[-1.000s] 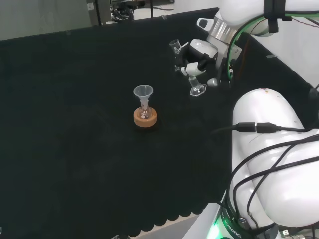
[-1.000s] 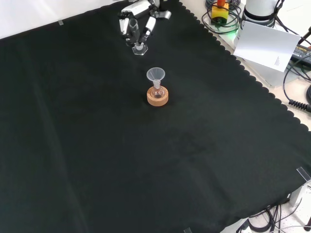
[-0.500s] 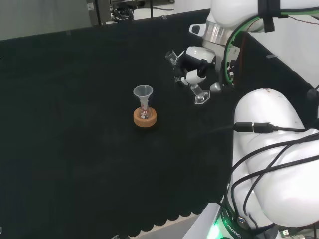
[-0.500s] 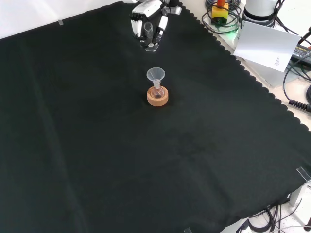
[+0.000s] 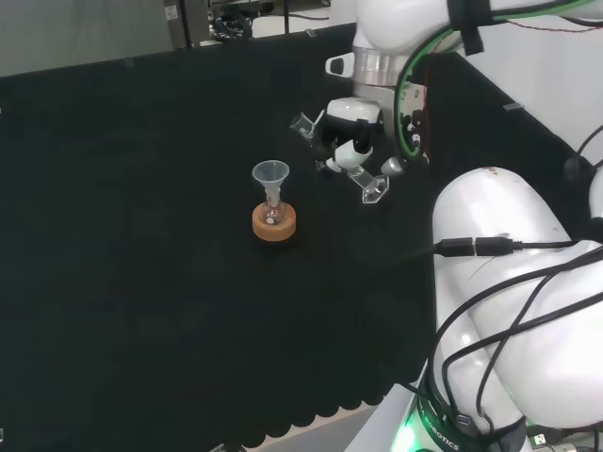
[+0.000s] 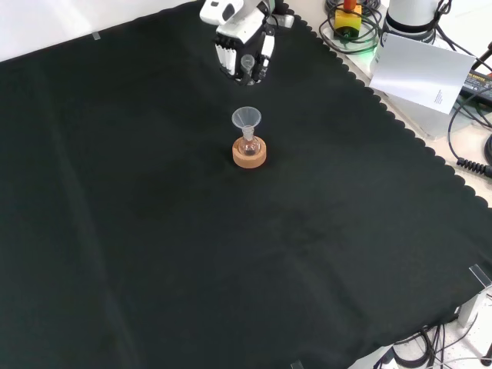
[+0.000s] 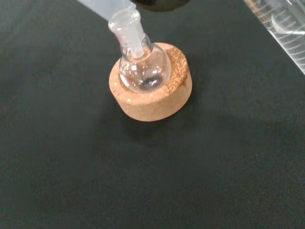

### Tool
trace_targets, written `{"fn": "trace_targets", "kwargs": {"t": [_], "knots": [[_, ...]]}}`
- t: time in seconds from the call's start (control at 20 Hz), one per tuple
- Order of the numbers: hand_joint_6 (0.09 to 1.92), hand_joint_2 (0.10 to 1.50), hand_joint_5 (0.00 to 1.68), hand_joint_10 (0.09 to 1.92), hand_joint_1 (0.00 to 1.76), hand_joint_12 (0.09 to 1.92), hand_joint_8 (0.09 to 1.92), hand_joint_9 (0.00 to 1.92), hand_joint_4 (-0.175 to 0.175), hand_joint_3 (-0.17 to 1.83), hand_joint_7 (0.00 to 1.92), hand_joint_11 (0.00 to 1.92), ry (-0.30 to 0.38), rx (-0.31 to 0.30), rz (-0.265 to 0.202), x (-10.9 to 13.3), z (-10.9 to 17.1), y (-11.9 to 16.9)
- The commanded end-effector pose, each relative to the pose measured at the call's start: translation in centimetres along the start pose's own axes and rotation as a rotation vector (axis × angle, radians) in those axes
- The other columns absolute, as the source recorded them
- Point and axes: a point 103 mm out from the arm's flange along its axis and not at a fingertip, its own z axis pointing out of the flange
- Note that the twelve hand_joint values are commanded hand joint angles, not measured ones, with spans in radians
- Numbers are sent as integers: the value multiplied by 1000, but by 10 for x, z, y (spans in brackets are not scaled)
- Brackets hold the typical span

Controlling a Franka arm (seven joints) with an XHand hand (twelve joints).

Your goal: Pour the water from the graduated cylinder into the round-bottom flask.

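With our hand (image 5: 347, 139) curled round the tilted cylinder (image 5: 332, 160) just right of the funnel (image 5: 269, 173) on the flask (image 5: 272, 211), we should bring its spout over the funnel before tipping further.

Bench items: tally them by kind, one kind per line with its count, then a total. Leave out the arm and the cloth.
Graduated cylinder: 1, tilted, held in the hand
Round-bottom flask: 1, seated in the cork ring
Funnel: 1, standing in the flask's neck
Cork ring: 1, lying on the cloth under the flask
Total: 4
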Motion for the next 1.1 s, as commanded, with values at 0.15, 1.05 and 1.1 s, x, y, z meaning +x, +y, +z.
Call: {"fn": "trace_targets", "kwargs": {"t": [0.15, 1.05, 1.1], "knots": [[921, 1083, 1031, 87, 1268, 692, 905, 1476, -175, 7, 1061, 1303, -172, 140, 61, 10, -1, 16], [926, 1085, 1028, 87, 1267, 700, 910, 1478, -175, 5, 1058, 1307, -332, 282, 117, 9, -8, 22], [926, 1085, 1028, 87, 1267, 700, 911, 1478, -175, 5, 1058, 1307, -339, 291, 120, 10, -8, 23]]}}
